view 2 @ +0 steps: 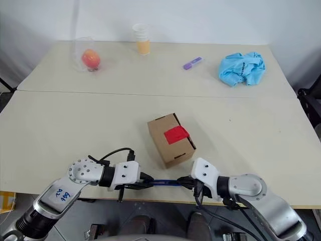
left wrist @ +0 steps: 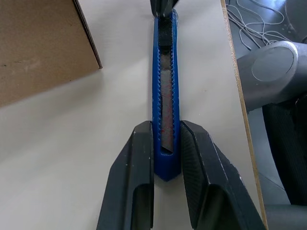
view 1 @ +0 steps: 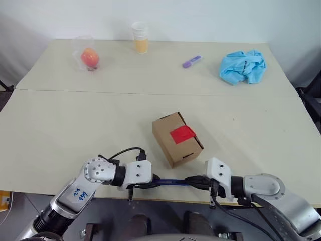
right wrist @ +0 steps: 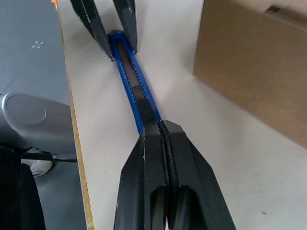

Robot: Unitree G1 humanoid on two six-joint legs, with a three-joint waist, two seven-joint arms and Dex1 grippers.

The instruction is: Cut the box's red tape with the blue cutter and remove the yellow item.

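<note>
The right pincer (right wrist: 162,128) rises with its two black fingers (right wrist: 184,158) pressed together, their tips meeting at one end of the blue cutter (right wrist: 134,81); whether they actually pinch the thin end or merely lie over it is hard to tell. The cutter is held just above the pale surface (right wrist: 192,158), close along its wooden edge, its toothed rail and dark slider facing up. At its far end the left pincer (right wrist: 109,36) grips the blue body, one dark finger on each side. The box (right wrist: 259,72), plain brown cardboard, stands just beside the cutter without touching it. Beyond the surface's edge lies a grey floor.
</note>
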